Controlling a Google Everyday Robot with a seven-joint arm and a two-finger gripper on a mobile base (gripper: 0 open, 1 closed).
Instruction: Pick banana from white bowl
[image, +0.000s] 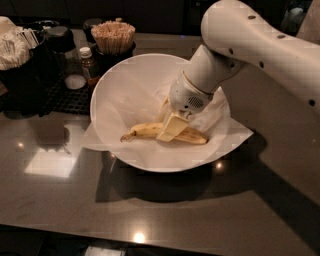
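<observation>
The banana (142, 131) lies on its side on the crinkled paper in the white bowl (107, 95), stem end to the left and dark tip to the right. My gripper (164, 129) reaches down into the bowl from the upper right. Its pale yellow fingers (172, 127) stand on either side of the banana's middle, one in front and one behind, and are opening. The banana rests on the paper. The front finger hides the banana's middle.
The bowl stands on a dark glossy counter (60, 200). Behind it to the left are a cup of wooden stirrers (113, 37), a small brown bottle (89, 62) and a black caddy of packets (20, 55). The paper liner (235, 132) sticks out over the bowl's right rim.
</observation>
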